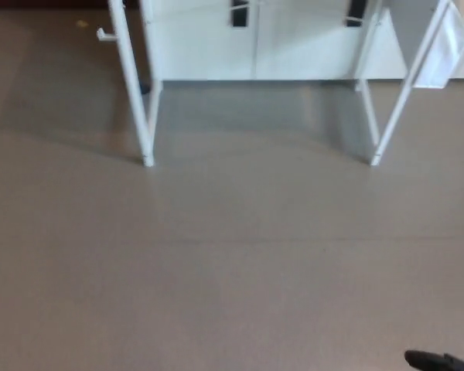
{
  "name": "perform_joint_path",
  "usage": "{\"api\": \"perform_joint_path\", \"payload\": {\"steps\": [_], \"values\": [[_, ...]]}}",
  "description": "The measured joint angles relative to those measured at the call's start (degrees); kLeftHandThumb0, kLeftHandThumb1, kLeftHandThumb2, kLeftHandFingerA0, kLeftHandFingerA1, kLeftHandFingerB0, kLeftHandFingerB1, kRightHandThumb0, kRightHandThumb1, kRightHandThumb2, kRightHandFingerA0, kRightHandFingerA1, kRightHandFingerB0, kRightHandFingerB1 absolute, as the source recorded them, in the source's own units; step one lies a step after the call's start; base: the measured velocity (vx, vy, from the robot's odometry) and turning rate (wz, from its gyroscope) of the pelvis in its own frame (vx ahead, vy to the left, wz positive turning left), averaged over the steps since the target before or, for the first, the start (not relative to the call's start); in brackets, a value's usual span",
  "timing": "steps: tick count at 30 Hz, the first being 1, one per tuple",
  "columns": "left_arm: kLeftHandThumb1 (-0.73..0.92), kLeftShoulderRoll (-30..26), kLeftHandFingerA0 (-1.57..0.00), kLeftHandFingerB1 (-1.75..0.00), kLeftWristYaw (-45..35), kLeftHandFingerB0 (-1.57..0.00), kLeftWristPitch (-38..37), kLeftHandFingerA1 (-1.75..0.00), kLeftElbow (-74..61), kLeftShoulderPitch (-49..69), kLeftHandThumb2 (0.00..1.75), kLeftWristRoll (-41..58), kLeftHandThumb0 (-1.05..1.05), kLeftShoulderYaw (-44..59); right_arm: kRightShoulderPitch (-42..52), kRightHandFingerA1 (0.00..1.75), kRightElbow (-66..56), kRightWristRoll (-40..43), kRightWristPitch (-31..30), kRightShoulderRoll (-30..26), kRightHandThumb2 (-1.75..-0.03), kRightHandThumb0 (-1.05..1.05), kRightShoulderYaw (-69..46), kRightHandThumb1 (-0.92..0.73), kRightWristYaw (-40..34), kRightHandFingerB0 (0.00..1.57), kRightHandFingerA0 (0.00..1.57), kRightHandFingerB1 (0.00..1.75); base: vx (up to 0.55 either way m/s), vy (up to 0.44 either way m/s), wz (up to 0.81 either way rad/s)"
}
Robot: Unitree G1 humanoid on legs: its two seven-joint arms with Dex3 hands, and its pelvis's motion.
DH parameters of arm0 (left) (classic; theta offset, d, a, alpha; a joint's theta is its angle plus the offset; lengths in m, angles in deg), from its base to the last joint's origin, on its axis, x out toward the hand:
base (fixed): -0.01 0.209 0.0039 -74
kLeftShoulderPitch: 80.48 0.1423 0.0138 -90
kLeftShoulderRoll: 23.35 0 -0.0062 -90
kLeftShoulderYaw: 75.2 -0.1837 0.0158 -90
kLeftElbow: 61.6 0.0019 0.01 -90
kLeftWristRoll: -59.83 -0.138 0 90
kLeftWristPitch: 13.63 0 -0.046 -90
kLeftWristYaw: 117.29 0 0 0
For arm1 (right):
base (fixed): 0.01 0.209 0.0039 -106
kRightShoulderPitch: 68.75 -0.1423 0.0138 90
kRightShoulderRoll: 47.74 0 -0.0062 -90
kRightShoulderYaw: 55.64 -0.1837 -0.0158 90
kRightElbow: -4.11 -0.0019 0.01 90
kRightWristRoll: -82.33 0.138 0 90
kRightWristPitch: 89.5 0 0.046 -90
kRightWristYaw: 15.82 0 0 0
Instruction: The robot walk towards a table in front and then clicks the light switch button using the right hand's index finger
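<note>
Floor (232,263): smooth, matt grey-brown sheet surface, faint soft sheen, one thin seam line across it. Table legs (131,85): white, smooth, painted metal by appearance; the picture is blurred, so material is not certain. Cabinet fronts (255,46) behind: white, flat, smooth panels with dark handles. Right hand (441,361): black, dull finish.

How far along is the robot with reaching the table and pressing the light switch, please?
Nothing looks finished. The approach is in hand: the white table legs stand ahead across open floor. Only a dark tip of the right hand shows at the bottom edge. No switch is visible, so the closing steps and the press remain.
</note>
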Motion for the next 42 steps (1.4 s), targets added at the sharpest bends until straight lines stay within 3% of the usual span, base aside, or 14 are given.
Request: {"api": "perform_joint_path", "payload": {"steps": [5,6,9,10,12,14,16,17,20,21,23,27,28,42], "values": [[0.6,0.01,-0.42,-0.32,0.68,-0.27,-1.46,-0.4,-0.78,2.12,0.57,-1.25,-0.17,-0.9,1.35,0.54,1.28,-0.59,0.62,-0.01,-0.74,-0.49,0.37,-0.4,-0.48,0.41,0.61,0.48,0.37,0.059,0.04],[0.44,-0.04,-0.33,-0.49,0.76,-0.14,-1.9,-0.58,-0.79,3.03,0.9,-1.53,-0.14,-1.06,1.84,0.55,1.45,-0.64,0.83,-0.01,-0.74,-0.49,0.48,-0.4,-0.48,0.41,0.62,0.48,0.42,-0.027,0.22],[0.43,-0.18,-0.33,-0.5,1.13,-0.15,-2.75,-0.58,-0.08,3.95,0.89,-2.28,-0.11,-1.37,2.48,0.54,2.13,-0.78,1.16,0.0,-0.72,-0.47,0.82,-0.4,-0.49,0.43,0.63,0.48,0.38,-0.107,0.25],[0.6,-0.17,-0.42,-0.32,1.23,-0.28,-3.09,-0.4,0.24,3.97,0.57,-2.33,-0.15,-1.37,2.5,0.42,2.29,-0.81,1.2,-0.01,-0.55,-0.39,0.89,-0.48,-0.5,0.48,0.69,0.37,0.47,-0.167,0.33],[0.6,0.13,-0.43,-0.32,1.41,-0.28,-3.58,-0.4,1.02,3.66,0.57,-2.44,-0.16,-1.44,2.18,0.54,2.74,-0.94,1.15,-0.05,-0.73,-0.47,1.01,-0.4,-0.65,0.41,0.61,0.47,0.55,-0.179,0.39],[0.43,0.51,-0.31,-0.49,1.42,-0.15,-4.49,-0.57,1.24,2.73,0.88,-2.51,-0.13,-1.71,1.79,0.54,2.47,-1.18,1.76,-1.03,-0.74,-0.49,1.32,-0.4,-0.84,0.41,0.6,0.48,0.45,-0.14,0.81],[0.43,0.75,-0.3,-0.49,1.43,-0.15,-4.71,-0.57,1.22,2.72,0.87,-2.46,-0.12,-1.65,1.42,0.54,2.38,-1.54,2.08,-1.66,-0.74,-0.49,1.56,-0.41,-1.16,0.4,0.59,0.48,0.43,-0.142,0.08],[0.6,1.08,-0.39,-0.33,1.41,-0.29,-4.68,-0.41,1.2,2.67,0.57,-2.3,-0.13,-1.58,0.99,0.54,2.33,-1.69,2.19,-1.77,-0.74,-0.49,1.7,-0.4,-1.28,0.41,0.59,0.48,0.39,-0.119,-0.06],[0.61,2.24,-0.39,-0.33,1.52,-0.29,-4.1,-0.41,0.25,2.01,0.57,-1.89,-0.12,-1.27,0.24,0.54,2.4,-1.86,2.35,-1.8,-0.73,-0.48,1.87,-0.4,-1.51,0.41,0.6,0.48,0.37,-0.066,-0.08],[0.44,2.94,-0.28,-0.49,1.7,-0.15,-3.8,-0.56,-0.83,2.12,0.88,-1.83,-0.09,-1.25,0.39,0.55,2.45,-1.93,2.41,-1.8,-0.74,-0.48,1.92,-0.4,-1.6,0.41,0.6,0.49,0.33,0.023,-0.19],[0.47,4.36,-0.26,-0.48,2.04,-0.13,-2.91,-0.55,-4.11,3.22,0.89,-1.7,-0.09,-1.35,1.39,0.55,2.61,-2.07,2.86,-1.79,-0.75,-0.49,2.12,-0.41,-1.71,0.4,0.58,0.49,0.35,0.09,-0.3],[0.42,5.89,-0.31,-0.49,2.89,-0.18,-0.7,-0.56,-7.9,4.7,0.86,-1.73,-0.11,-1.44,3.11,0.54,3.29,-2.75,3.5,-1.71,-0.74,-0.47,2.76,-0.41,-1.95,0.42,0.59,0.48,0.46,0.166,-0.05],[0.59,5.92,-0.41,-0.33,3.23,-0.32,-0.34,-0.4,-8.06,4.31,0.57,-1.79,-0.14,-1.32,3.13,0.54,3.2,-2.9,3.64,-1.53,-0.74,-0.47,3.0,-0.41,-2.01,0.42,0.59,0.48,0.46,0.158,-0.68],[0.59,3.54,-0.44,-0.34,4.39,-0.32,-0.42,-0.4,-5.39,7.9,0.57,-3.64,-0.16,-2.07,5.28,0.56,3.29,-4.94,6.07,-1.5,-0.77,-0.51,5.03,-0.41,-2.85,0.44,0.61,0.5,0.28,-0.015,0.01]]}}
